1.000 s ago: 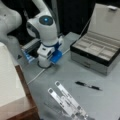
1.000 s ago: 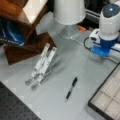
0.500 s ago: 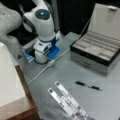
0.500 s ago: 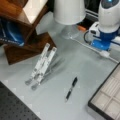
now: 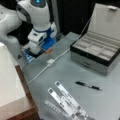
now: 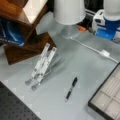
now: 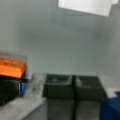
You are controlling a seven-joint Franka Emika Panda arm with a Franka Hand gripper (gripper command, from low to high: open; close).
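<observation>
Gripper (image 7: 74,86) fingers (image 7: 58,86) are pressed together with nothing between them, hovering over the grey table (image 7: 75,37) near its far edge. An orange block (image 7: 11,67) lies just beside them at wrist view's left. In a front view the gripper (image 5: 35,50) hangs at the top left; a white cable (image 5: 50,62) runs nearby, well apart from the pen (image 5: 88,86) and the folding metal stand (image 5: 66,100).

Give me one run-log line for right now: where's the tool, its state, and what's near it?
tool: shut, holding nothing, at the table's far edge | nearest: orange part, white cable | pen, folding stand, open case: untouched
</observation>
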